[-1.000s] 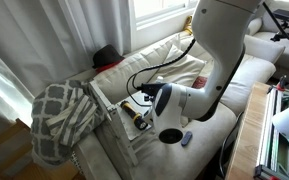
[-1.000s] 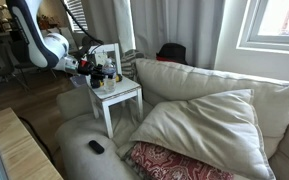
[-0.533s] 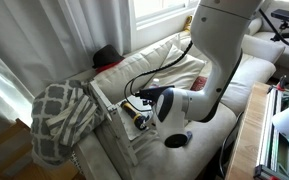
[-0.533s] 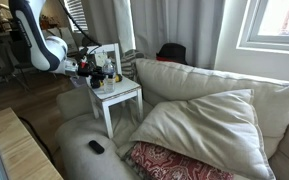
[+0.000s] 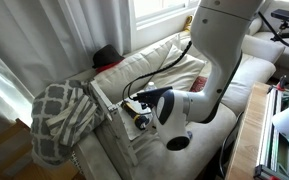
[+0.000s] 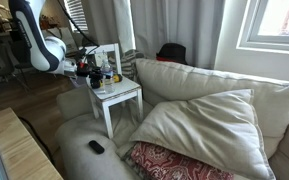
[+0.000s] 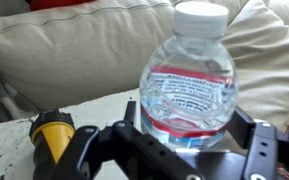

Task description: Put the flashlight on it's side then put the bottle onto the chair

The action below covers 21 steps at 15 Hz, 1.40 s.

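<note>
Bottle (image 7: 189, 85) stands upright over the white seat of the chair (image 7: 102, 108), between the fingers (image 7: 259, 150) of the gripper (image 7: 184, 150). Whether they squeeze it or only flank it cannot be told. To its left the flashlight (image 7: 52, 138) lies on its side.

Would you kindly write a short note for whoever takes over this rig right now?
Hand: looks open, jaws on either side of the bottle.
Flashlight: lying on its side on the chair, beside the bottle.
Bottle: upright and capped, apparently standing on the chair seat; the hand hides its base.
Done: flashlight laid down, bottle seemingly placed.
Left: probably just back the hand away without tipping the bottle.
</note>
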Tool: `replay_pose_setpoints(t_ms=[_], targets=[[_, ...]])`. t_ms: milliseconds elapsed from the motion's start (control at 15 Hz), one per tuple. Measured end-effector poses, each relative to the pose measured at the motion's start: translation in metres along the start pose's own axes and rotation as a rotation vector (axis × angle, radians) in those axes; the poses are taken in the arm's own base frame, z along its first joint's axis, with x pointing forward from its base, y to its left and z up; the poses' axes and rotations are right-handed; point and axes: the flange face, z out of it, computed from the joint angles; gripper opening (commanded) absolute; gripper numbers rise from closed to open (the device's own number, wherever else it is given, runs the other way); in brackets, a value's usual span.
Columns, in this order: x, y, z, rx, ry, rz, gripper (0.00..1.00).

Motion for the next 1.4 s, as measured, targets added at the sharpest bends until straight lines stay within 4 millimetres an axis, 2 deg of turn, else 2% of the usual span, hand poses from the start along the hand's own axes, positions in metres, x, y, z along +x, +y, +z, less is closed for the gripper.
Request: replay_pose_setpoints(t_ms=[267, 800, 1400], targets=[[0.001, 0.003, -0.005, -0.015, 0.051, 0.007, 1.00], [-0.013, 0.009, -0.016, -0.096, 0.310, 0.030, 1.00], [-0.030, 0.000, -0.020, -0.118, 0.502, 0.021, 1.00]])
